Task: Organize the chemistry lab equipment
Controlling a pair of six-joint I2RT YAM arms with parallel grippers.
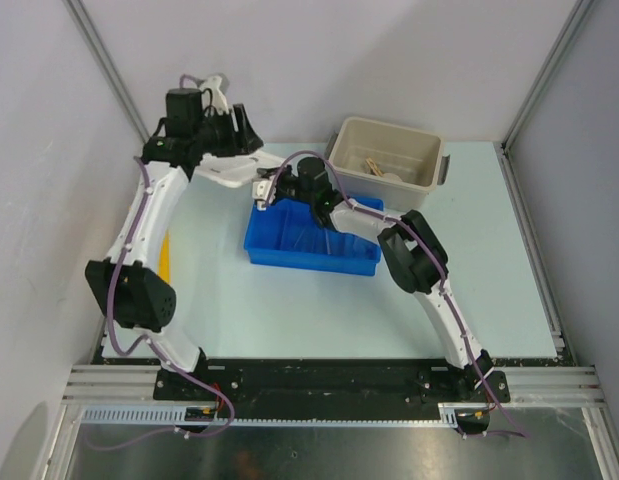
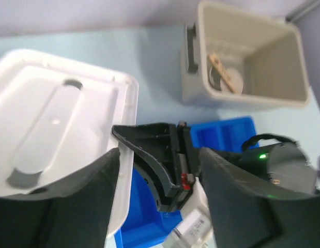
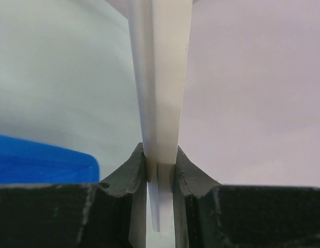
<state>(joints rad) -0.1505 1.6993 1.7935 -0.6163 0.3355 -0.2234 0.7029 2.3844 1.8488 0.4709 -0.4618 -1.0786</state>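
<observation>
The chemistry lab equipment point(image 2: 227, 77), where is it?

What I can see of it lies inside the beige tub point(image 2: 237, 99), at the far side of the table point(image 1: 289, 320). A tan wooden stick point(image 2: 219, 70) rests slanted against the tub's end wall. Below it is a pale round piece, probably the small white dish point(image 2: 234, 82), though my left wrist view is too blurred there to be sure.

And the tub itself?

It is open. Its white lid point(image 2: 56, 113) is off and sits apart from it, over the far left corner of the blue tray point(image 1: 309, 262).

What are your fingers doing?

My right gripper point(image 3: 160, 152) is pinched narrow on one edge of the white lid. From that wrist the lid stands edge-on, a thin white slab rising straight out from between the two pads, with both pads pressed against it.

And the left?

My left gripper point(image 2: 158, 155) has its fingers spread wide and nothing clamped between them. The lid's top face, with its long grey handle recess, lies just past my left finger point(image 2: 72, 206), and its near edge runs behind that finger. I cannot tell whether the two touch. Through the gap between my left fingers I see my right gripper's black jaw on the lid's corner, and the tray's blue below it.

Where does the tray sit?

Mid-table, just in front of the tub.
</observation>
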